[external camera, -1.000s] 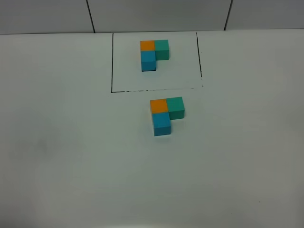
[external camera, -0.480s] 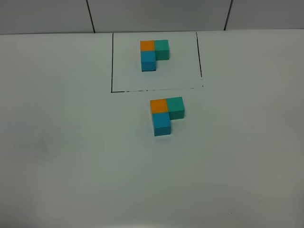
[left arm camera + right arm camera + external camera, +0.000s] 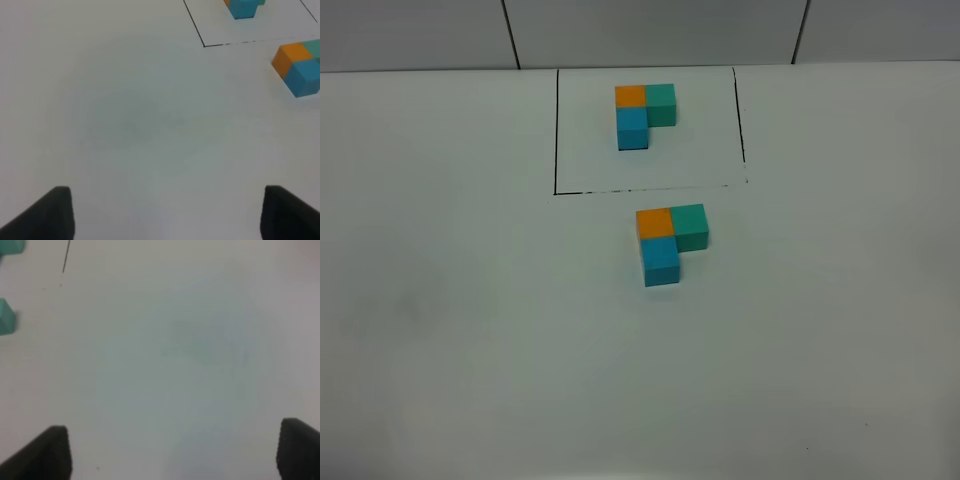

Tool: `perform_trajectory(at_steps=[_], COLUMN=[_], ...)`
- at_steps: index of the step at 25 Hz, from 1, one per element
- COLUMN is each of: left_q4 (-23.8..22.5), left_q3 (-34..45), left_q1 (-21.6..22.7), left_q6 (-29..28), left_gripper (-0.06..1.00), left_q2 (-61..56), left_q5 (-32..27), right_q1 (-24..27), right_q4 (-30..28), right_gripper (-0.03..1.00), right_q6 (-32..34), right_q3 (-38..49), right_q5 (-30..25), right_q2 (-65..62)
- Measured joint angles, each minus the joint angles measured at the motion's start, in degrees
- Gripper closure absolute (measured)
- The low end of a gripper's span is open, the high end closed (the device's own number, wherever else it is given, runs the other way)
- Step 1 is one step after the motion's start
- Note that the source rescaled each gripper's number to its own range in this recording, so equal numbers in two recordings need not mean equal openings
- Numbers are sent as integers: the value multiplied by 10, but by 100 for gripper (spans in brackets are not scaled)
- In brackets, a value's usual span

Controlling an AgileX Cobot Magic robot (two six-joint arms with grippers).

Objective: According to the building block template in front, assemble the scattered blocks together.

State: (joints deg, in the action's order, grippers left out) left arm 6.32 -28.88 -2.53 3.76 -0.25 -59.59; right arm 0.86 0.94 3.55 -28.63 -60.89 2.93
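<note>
A plain white bench (image 3: 470, 330) meets a grey tiled wall at 12 o'clock. The building block template (image 3: 644, 113) sits framed there; the scattered blocks (image 3: 669, 241) lie joined just beneath. Left claw (image 3: 167, 212) and right claw (image 3: 175, 450) gape, empty.

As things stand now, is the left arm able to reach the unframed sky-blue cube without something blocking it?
Probably yes. In the left wrist view the left gripper has its jaws wide apart and empty, and only bare white table lies between it and the unframed sky-blue cube, whose near faces are exposed.
</note>
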Motion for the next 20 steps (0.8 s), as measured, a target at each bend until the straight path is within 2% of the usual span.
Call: perform_trajectory(at_steps=[20], left_q4=[0], left_q3=[0], left_q1=[0], left_q6=[0], left_gripper=[26], left_q2=[0], left_q5=[0], right_q1=[0], right_q4=[1], right_gripper=[28], right_q6=[-8], right_q3=[0], right_q5=[0], right_q2=[0])
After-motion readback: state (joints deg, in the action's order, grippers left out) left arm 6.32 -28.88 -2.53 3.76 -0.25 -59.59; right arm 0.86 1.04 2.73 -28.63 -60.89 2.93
